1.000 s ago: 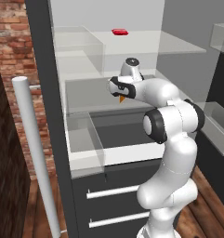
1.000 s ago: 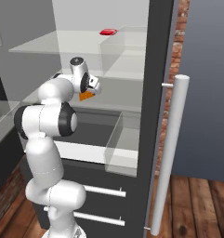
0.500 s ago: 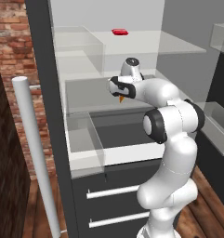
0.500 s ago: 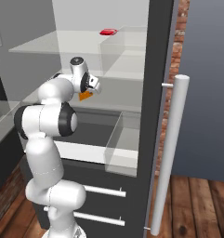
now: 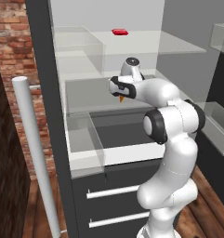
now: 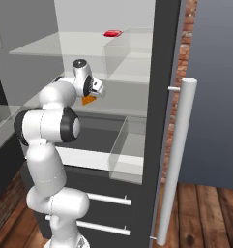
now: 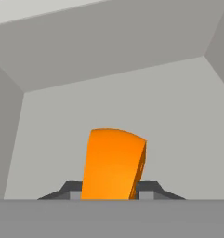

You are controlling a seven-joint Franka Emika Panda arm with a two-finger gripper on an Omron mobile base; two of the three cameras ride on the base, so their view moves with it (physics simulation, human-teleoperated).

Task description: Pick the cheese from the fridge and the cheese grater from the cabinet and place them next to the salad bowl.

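Observation:
The cheese (image 7: 113, 162) is an orange wedge standing between my two dark finger tips, in front of the fridge's pale back wall. My gripper (image 7: 111, 190) is shut on the cheese. From the base, the gripper (image 5: 121, 94) reaches into the middle level of the open fridge (image 5: 41, 69), with the cheese (image 5: 122, 98) poking out below the hand. The same cheese (image 6: 89, 100) hangs under the gripper (image 6: 91, 95) in the right base view, just above a glass shelf. The cheese grater, the cabinet and the salad bowl are out of view.
A flat red item (image 5: 119, 32) lies on the upper glass shelf. A clear bin (image 5: 85, 139) juts out below the arm, and grey drawers (image 5: 118, 204) sit under it. The long pale fridge handle (image 6: 178, 160) stands at the right, and the handle (image 5: 36, 153) at the left.
The fingers have closed in on the cheese. The arm and the base have stayed where they were.

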